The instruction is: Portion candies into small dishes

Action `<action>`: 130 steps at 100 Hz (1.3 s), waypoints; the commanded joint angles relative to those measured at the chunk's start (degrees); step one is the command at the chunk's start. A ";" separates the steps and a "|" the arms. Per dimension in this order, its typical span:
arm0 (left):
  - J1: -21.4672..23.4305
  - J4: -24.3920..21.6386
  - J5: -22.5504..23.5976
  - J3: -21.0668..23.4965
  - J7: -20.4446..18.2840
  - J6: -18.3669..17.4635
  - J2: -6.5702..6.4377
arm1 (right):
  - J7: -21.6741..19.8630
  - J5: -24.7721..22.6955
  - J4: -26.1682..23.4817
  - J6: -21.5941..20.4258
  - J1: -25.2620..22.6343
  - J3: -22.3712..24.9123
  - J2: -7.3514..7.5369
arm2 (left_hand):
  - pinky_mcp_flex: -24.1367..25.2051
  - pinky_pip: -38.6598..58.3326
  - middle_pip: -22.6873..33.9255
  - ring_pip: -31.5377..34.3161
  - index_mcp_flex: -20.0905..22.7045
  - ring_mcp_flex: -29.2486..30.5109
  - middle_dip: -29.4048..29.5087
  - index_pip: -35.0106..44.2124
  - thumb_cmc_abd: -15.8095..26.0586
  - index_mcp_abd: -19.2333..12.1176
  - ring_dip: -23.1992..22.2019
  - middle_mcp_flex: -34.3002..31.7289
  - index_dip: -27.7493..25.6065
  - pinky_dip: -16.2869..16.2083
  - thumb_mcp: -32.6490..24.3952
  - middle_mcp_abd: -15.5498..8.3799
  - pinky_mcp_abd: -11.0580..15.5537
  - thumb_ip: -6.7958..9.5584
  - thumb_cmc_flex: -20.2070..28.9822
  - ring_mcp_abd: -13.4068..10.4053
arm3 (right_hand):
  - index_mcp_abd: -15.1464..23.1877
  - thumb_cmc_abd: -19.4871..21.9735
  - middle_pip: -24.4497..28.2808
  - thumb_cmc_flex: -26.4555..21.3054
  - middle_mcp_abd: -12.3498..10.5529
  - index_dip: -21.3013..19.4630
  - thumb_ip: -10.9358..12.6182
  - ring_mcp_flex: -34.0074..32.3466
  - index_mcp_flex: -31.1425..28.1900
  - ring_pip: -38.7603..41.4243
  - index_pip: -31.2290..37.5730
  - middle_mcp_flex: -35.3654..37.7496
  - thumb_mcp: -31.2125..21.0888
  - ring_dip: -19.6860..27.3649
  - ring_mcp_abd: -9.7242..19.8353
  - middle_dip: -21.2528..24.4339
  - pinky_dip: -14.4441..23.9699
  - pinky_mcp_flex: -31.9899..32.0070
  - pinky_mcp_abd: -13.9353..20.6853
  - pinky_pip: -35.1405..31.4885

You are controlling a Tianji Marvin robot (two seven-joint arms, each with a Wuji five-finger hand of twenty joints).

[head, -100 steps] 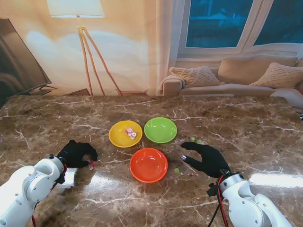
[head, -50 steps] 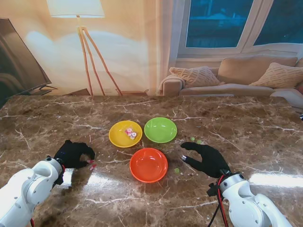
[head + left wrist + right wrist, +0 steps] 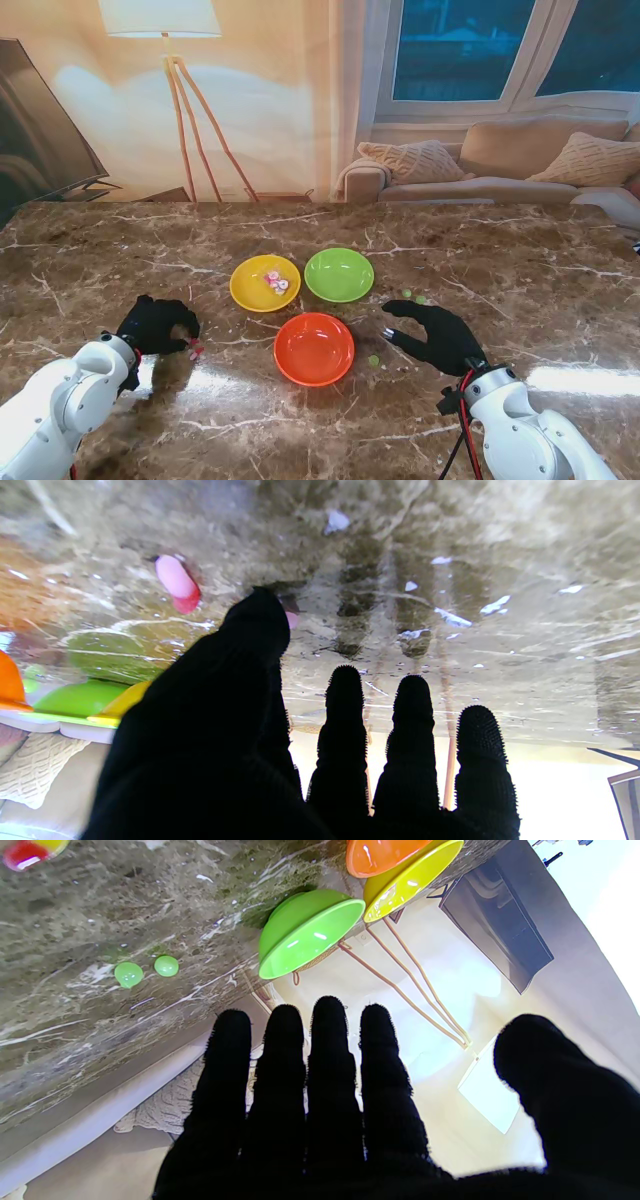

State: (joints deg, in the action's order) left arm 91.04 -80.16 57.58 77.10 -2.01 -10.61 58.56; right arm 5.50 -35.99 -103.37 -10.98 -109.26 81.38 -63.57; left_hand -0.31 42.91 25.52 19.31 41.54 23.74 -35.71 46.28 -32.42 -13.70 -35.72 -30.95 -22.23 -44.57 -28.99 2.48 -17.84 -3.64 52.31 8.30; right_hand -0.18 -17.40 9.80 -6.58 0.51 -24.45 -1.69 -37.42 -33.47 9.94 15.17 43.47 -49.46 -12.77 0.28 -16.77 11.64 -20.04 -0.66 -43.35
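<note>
The left hand hovers near the table's left edge, fingers curled, thumb tip beside one pink candy; whether it pinches anything I cannot tell. Three dishes sit mid-table: yellow holding candies, green, orange. Two green candies lie near the spread-fingered right hand.

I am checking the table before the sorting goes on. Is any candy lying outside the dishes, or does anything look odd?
Yes. Two green candies lie on the marble right of the green dish, another sits beside the orange dish, and a pink candy lies by the left hand. Only the yellow dish holds candies.
</note>
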 commanded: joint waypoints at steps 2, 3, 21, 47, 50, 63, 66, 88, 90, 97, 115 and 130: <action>1.56 1.63 0.68 -0.48 -0.95 0.37 0.13 | -0.59 0.14 -0.08 0.11 -0.78 0.37 -0.13 | 0.91 -1.17 0.11 -0.97 7.53 -0.72 0.66 4.88 -1.52 1.16 0.75 -0.44 0.85 0.52 0.55 0.91 -0.12 1.49 3.90 0.24 | 1.25 -0.60 0.07 -0.32 -0.13 -0.08 0.31 -1.76 -0.84 0.34 0.49 0.94 -1.12 -1.12 -0.44 -0.62 1.09 0.03 0.24 -1.39; 1.60 1.58 0.72 -0.44 -0.99 0.35 0.12 | -0.58 0.14 -0.09 0.10 -0.80 0.40 -0.13 | 0.91 -1.17 0.13 -0.94 7.54 -0.65 0.66 4.88 -1.50 1.15 0.74 -0.48 0.99 0.52 0.57 0.86 -0.12 1.49 3.88 0.14 | 1.29 -0.60 0.06 -0.32 -0.12 -0.08 0.31 -1.79 -0.83 0.35 0.48 0.90 -1.12 -1.12 -0.46 -0.62 1.09 0.03 0.25 -1.39; 2.36 0.66 1.50 0.62 -1.93 0.16 -0.02 | -0.65 0.20 -0.10 0.14 -0.88 0.49 -0.13 | 0.88 -1.21 -0.30 -1.18 5.48 -1.10 0.91 1.23 -1.18 3.43 0.89 0.06 4.06 0.53 0.78 1.07 0.12 1.59 3.66 0.37 | 1.35 -0.60 0.07 -0.35 -0.12 -0.09 0.30 -1.79 -0.93 0.35 0.54 0.98 -1.17 -1.13 -0.43 -0.63 1.10 0.02 0.26 -1.40; 2.29 1.20 2.14 0.65 -1.27 -0.04 -0.07 | -0.69 0.48 0.07 0.16 -0.57 0.02 -0.13 | 0.61 -0.84 0.36 -0.81 7.18 -0.87 0.49 5.87 -0.19 0.95 0.72 -0.52 1.02 0.45 1.34 1.13 0.32 1.59 3.51 0.49 | 1.31 -0.64 0.09 -0.39 -0.15 -0.08 0.30 -1.95 -0.94 0.42 0.54 1.05 -1.24 -1.16 -0.36 -0.65 1.14 -0.07 0.20 -1.46; 2.20 1.45 2.04 0.51 -1.06 0.03 -0.04 | -0.70 0.48 0.06 0.16 -0.57 0.01 -0.13 | 0.63 -0.82 0.40 -0.78 7.06 -0.84 0.47 5.89 -0.10 1.01 0.71 -0.55 1.02 0.45 1.48 1.07 0.33 1.55 3.31 0.44 | 1.31 -0.62 0.11 -0.37 -0.06 -0.08 0.29 -1.98 -0.93 0.44 0.54 1.09 -1.24 -1.17 -0.44 -0.66 1.15 -0.09 0.18 -1.48; 1.75 2.46 1.04 -0.29 -0.32 0.29 0.10 | -0.73 0.39 0.02 0.27 -0.62 0.02 -0.11 | 0.88 -0.89 0.82 -0.66 6.75 -0.83 0.21 6.19 0.29 1.22 0.66 -0.89 0.67 0.53 2.08 0.99 0.41 1.38 2.46 0.38 | 1.35 -0.59 0.20 -0.41 -0.06 -0.08 0.29 -2.14 -0.99 0.61 0.56 1.24 -1.25 -1.30 -0.46 -0.72 1.20 -0.17 0.19 -1.57; 1.66 2.64 0.88 -0.45 -0.12 0.24 0.12 | -0.75 0.38 -0.01 0.32 -0.65 0.04 -0.11 | 0.87 -0.89 0.95 -0.61 6.65 -0.70 0.13 6.18 0.37 1.24 0.64 -1.03 0.63 0.54 2.19 0.97 0.38 1.37 2.27 0.40 | 1.30 -0.59 0.23 -0.40 -0.09 -0.08 0.28 -2.18 -0.98 0.64 0.56 1.30 -1.24 -1.32 -0.43 -0.73 1.20 -0.15 0.19 -1.57; 1.39 3.19 0.74 -0.80 0.51 0.06 0.14 | -0.75 0.39 -0.07 0.40 -0.72 0.11 -0.12 | 0.97 -0.89 1.54 -0.58 5.95 -0.94 -0.62 6.35 0.92 1.91 0.61 -0.76 -1.13 0.63 2.53 0.85 0.59 1.56 1.85 0.29 | 1.34 -0.63 0.37 -0.43 -0.02 -0.08 0.29 -2.42 -1.11 0.81 0.63 1.57 -1.27 -1.50 -0.55 -0.86 1.26 -0.29 0.13 -1.70; 1.36 3.24 0.89 -0.77 0.45 -0.11 0.10 | -0.74 0.39 -0.06 0.40 -0.71 0.09 -0.12 | 1.01 -0.90 1.65 -0.60 5.69 -1.09 -0.83 6.44 0.90 2.04 0.61 -0.57 -1.84 0.63 2.42 0.83 0.62 1.64 1.84 0.25 | 1.34 -0.63 0.39 -0.43 -0.05 -0.08 0.28 -2.39 -1.11 0.80 0.63 1.61 -1.27 -1.50 -0.52 -0.87 1.27 -0.29 0.11 -1.70; 1.17 3.67 1.52 -0.75 0.53 -0.90 -0.05 | -0.74 0.41 -0.01 0.41 -0.68 0.04 -0.12 | 0.85 -0.69 1.98 -0.49 5.02 -1.14 -1.36 6.56 0.39 3.45 0.55 -0.30 -3.53 0.57 1.48 0.84 0.71 2.06 1.84 0.16 | 1.29 -0.74 0.46 -0.46 -0.09 -0.09 0.28 -2.66 -1.21 0.92 0.68 1.78 -1.32 -1.58 -0.56 -0.92 1.28 -0.36 0.08 -1.75; 1.25 4.25 0.45 -0.94 -0.06 -1.45 -0.05 | -0.92 0.56 0.00 0.62 -0.69 -0.06 -0.10 | 0.97 -0.62 1.75 -0.58 5.14 -1.39 -1.61 6.51 -2.17 5.09 0.82 0.03 -4.64 0.82 -2.09 0.53 0.86 2.07 0.98 -0.11 | 1.31 -0.79 0.70 -0.44 0.03 -0.08 0.25 -3.12 -1.36 1.17 0.74 2.36 -1.44 -1.79 -0.64 -1.10 1.29 -0.53 0.04 -1.88; 1.30 4.59 0.07 -1.26 0.48 -1.54 0.03 | -0.88 0.64 -0.04 0.60 -0.65 -0.06 -0.12 | 1.40 -0.71 2.40 -0.57 4.44 -1.89 -2.19 6.87 -1.04 6.22 0.88 0.13 -6.28 1.01 -3.72 0.29 1.53 2.58 0.37 -0.26 | 1.26 -0.78 0.83 -0.45 0.08 -0.07 0.23 -3.38 -1.50 1.32 0.80 2.67 -1.49 -1.95 -0.69 -1.26 1.31 -0.66 0.00 -2.03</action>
State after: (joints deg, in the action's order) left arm 90.57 -78.49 56.95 76.83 -0.41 -12.28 58.60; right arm 5.32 -35.63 -103.48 -10.77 -109.49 81.40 -63.60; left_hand -0.28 42.87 26.85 19.29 41.59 23.69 -36.71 51.06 -30.06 -13.65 -35.72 -31.52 -26.59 -44.49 -31.01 2.49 -17.81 -3.09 51.99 8.30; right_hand -0.17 -17.52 9.91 -6.59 0.54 -24.45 -1.68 -38.73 -33.54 11.08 15.65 45.27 -49.50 -13.47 0.26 -16.98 11.64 -20.46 -0.69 -44.02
